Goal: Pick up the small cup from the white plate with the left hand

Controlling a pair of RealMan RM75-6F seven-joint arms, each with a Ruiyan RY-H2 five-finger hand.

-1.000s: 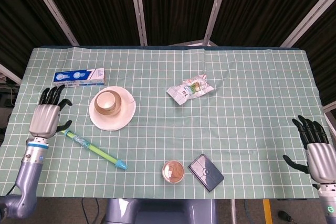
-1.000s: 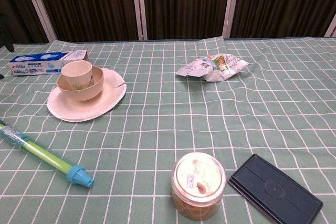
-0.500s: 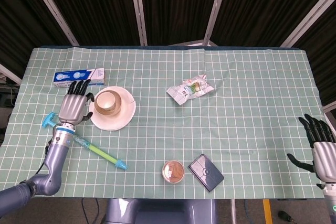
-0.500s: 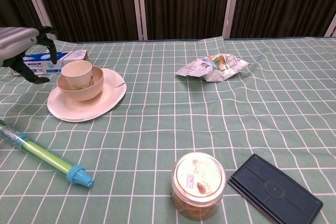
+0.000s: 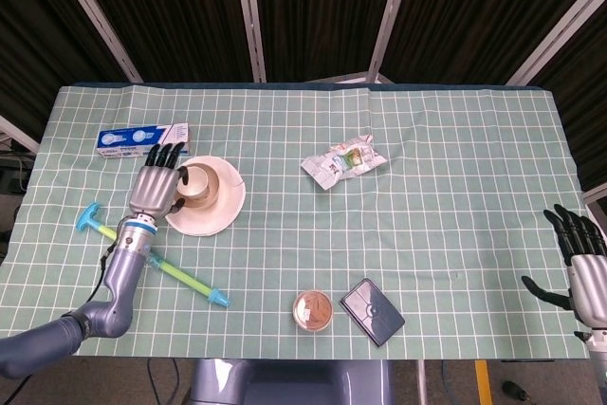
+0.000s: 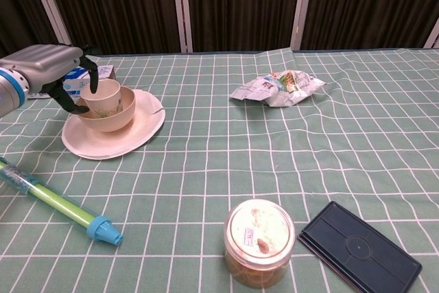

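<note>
A table stands before me, covered with a pale green cloth ruled in a white grid, creased in places and lifted in a small fold at its far edge. Behind it hangs a dark, ribbed curtain crossed by slanting pale metal bars. The light is even and falls from above, with soft shadows. Below the near edge, a strip of floor shows.

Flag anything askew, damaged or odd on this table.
The plate has a notch in its right rim, like a chip. The cup sits inside a bowl on it. The snack bag is crumpled. Nothing is spilled.
</note>
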